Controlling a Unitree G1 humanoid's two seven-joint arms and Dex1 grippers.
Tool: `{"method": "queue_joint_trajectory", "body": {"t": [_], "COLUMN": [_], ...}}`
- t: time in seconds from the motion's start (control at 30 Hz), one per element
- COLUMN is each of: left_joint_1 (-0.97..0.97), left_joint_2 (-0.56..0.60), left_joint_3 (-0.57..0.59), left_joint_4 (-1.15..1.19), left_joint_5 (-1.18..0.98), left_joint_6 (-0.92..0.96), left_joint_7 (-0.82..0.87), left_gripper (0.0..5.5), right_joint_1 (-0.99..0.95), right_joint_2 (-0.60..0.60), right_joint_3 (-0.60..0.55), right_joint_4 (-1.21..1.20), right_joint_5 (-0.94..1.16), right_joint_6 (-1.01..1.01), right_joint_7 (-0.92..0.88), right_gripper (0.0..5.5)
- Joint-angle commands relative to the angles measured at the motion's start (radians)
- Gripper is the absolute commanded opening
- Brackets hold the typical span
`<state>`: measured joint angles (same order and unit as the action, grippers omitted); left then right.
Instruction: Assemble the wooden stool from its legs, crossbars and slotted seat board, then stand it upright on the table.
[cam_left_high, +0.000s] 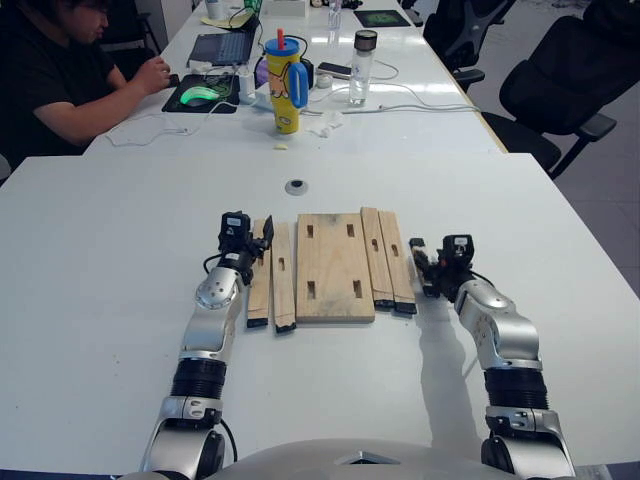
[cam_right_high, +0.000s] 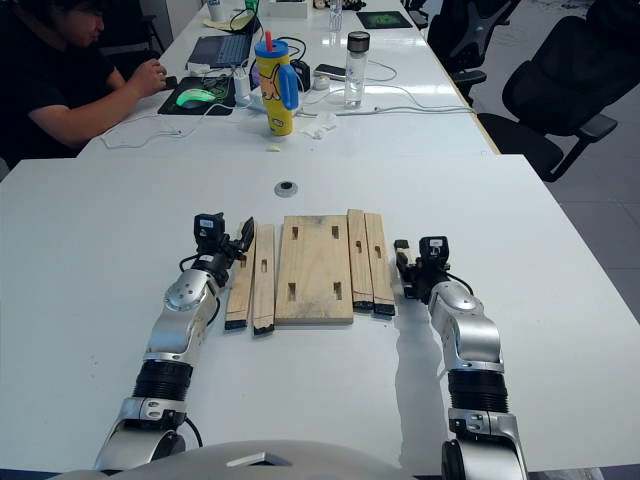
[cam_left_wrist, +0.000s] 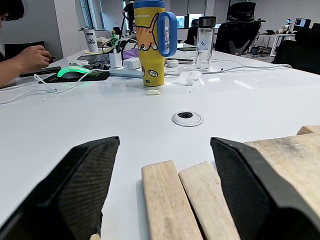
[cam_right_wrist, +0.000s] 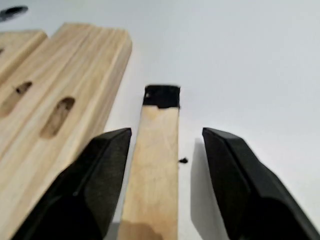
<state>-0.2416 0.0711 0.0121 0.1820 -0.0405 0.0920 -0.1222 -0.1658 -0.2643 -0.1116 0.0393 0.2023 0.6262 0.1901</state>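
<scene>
The left hand (cam_left_wrist: 165, 144) hovers above the white worktop (cam_left_high: 110, 260). Its black, textured fingers (cam_left_wrist: 82, 180) are spread wide either side of the far ends of two pale wooden legs (cam_left_high: 284, 275), gripping nothing. The right hand (cam_right_wrist: 166, 132) is likewise parted, straddling a narrow crossbar (cam_right_wrist: 152, 170) without visibly pinching it. The bar's near end is cut off and its far tip is black. Between the arms lies the flat, rectangular seat board (cam_left_high: 335, 265) with four slots. Two more slotted legs (cam_left_high: 397, 262) lie just beside its right edge, dark at their near ends.
</scene>
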Motion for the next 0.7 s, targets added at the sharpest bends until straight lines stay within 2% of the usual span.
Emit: {"method": "queue_joint_trajectory", "body": {"t": [0.03,0.47,0.7], "left_joint_1": [-0.013,-0.026,-0.047], "left_joint_2": [-0.005,-0.007,-0.017], "left_joint_3": [0.001,0.003,0.007], "left_joint_4": [0.006,0.024,0.055], "left_joint_5": [-0.004,-0.003,-0.003], "left_joint_6": [-0.001,-0.013,-0.032], "left_joint_7": [0.002,0.002,0.010], "left_gripper": [3.41,3.41,3.41], "right_joint_1": [0.011,0.022,0.000], "right_joint_2": [-0.011,-0.032,-0.024], "right_joint_3": [0.018,0.029,0.011], "right_joint_4": [0.000,0.064,0.111], "right_joint_5": [-0.010,-0.046,-0.047], "right_joint_6": [0.041,0.105,0.091], "right_joint_7": [0.012,-0.008,-0.013], "right_gripper": [2.64,2.64,1.67]}}
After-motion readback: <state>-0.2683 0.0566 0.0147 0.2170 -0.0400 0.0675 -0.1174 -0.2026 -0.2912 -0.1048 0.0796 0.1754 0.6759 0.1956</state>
